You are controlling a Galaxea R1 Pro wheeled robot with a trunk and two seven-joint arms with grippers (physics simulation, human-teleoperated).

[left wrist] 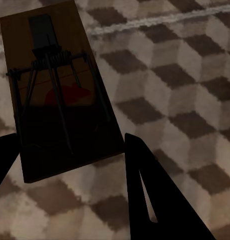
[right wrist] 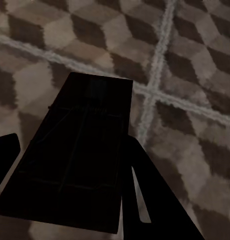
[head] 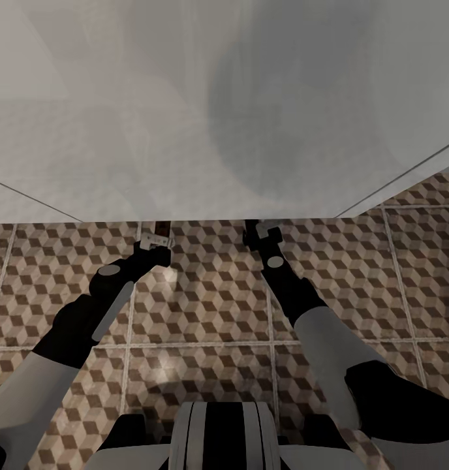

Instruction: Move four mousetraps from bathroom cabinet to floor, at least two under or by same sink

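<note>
Each hand is gripping a trap by its near end: left hand (left wrist: 69, 155) a trap (left wrist: 59, 90), right hand (right wrist: 69, 165) another trap (right wrist: 79, 155), both hovering over the floor (head: 211, 313) under the sink (head: 185, 130), probably for placing.

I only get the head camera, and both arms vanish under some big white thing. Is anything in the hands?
Observer: Yes. The left wrist camera shows a mousetrap between the left gripper's fingers, a brown wooden board with dark wire parts and a red patch.
Visitor: And the other hand?
Observer: The right gripper has a second mousetrap between its fingers, very dark in shadow.
Visitor: Are they lying on the floor yet?
Observer: I cannot tell. Both wrist cameras show the cube-pattern floor tiles right behind the traps, with a pale grout cross beside the right one, but not whether they touch.
</note>
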